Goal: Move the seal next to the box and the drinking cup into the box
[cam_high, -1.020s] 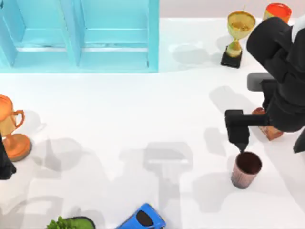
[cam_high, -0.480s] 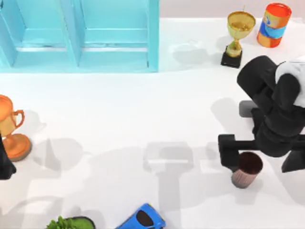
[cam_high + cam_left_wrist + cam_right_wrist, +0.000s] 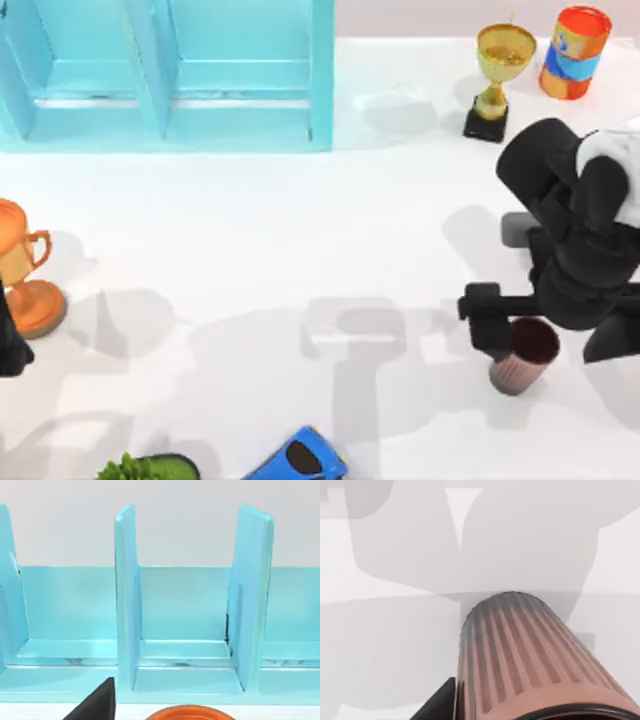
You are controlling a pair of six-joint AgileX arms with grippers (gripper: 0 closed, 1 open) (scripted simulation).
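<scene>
The drinking cup [image 3: 522,355] is standing upright on the white table [image 3: 300,230], toward the near right; its ribbed brown wall is filling much of the right wrist view [image 3: 530,655]. The seal cannot be made out under the right arm. To the cup's left, open tabletop is stretching across the middle, crossed by grey shadows, as far as the orange trophy [image 3: 25,270] at the left edge. At the near edge a blue toy car [image 3: 298,458] and a green plant [image 3: 140,467] are lying, well apart from the cup. The light-blue box [image 3: 170,75] is occupying the far left, its upright dividers facing the left wrist camera [image 3: 127,600]. At the far right a gold trophy [image 3: 497,75] and an orange-and-blue can [image 3: 573,40] are standing near each other.

The right arm is reaching in from the right edge, its black bulk hanging over the table just far of the cup. The right gripper [image 3: 545,335] is straddling the cup with the fingers spread: one dark finger [image 3: 490,315] is sitting just beside the cup's left wall, the other at the right. Whether either pad is touching the cup cannot be told. The left gripper [image 3: 10,345] is resting at the left edge beside the orange trophy.
</scene>
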